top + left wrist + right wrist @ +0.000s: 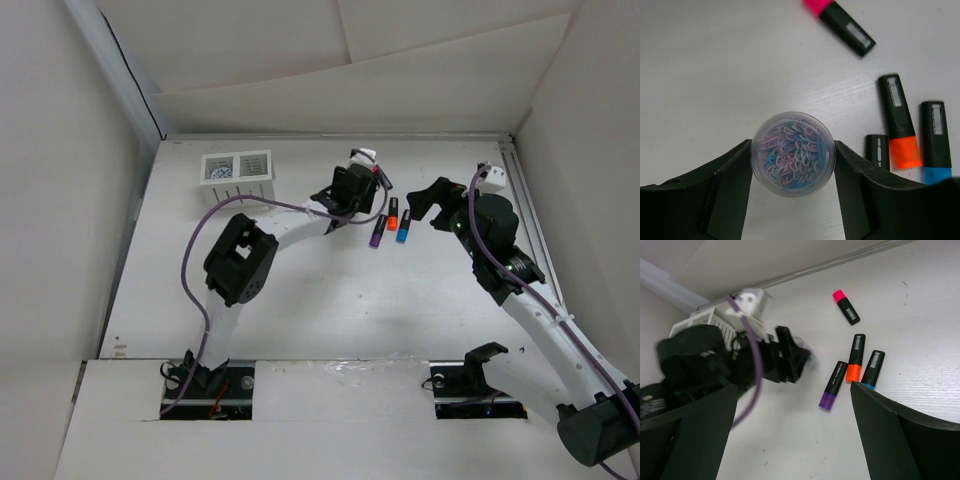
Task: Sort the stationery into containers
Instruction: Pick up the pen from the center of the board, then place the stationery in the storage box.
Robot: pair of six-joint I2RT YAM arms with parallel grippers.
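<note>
Left gripper (792,156): clamped on the round translucent tub (792,150), one black finger pressed to each side of it
Round translucent tub: seen from above in the left wrist view, packed with pink, blue and pale green loops; whether it rests on the table (330,320) or hangs just over it cannot be told
Right gripper (795,435): jaws spread wide, nothing between them, poised over the table just beside the highlighters
Purple highlighter (832,386): lying flat, leftmost of a row of three in the right wrist view, cap toward that camera
Orange highlighter (855,359): just beside the purple one, roughly parallel to it
Blue highlighter (871,370): just beside the orange one, its cap close to the right gripper's finger
Pink highlighter (846,306): lying alone, farther from the row, near the back of the table
White box (237,172): at the far left corner of the table, well apart from the highlighters; two compartments side by side, slotted wall facing the arms; the left compartment holds something pale and bluish, too small to make out
Table: white
</note>
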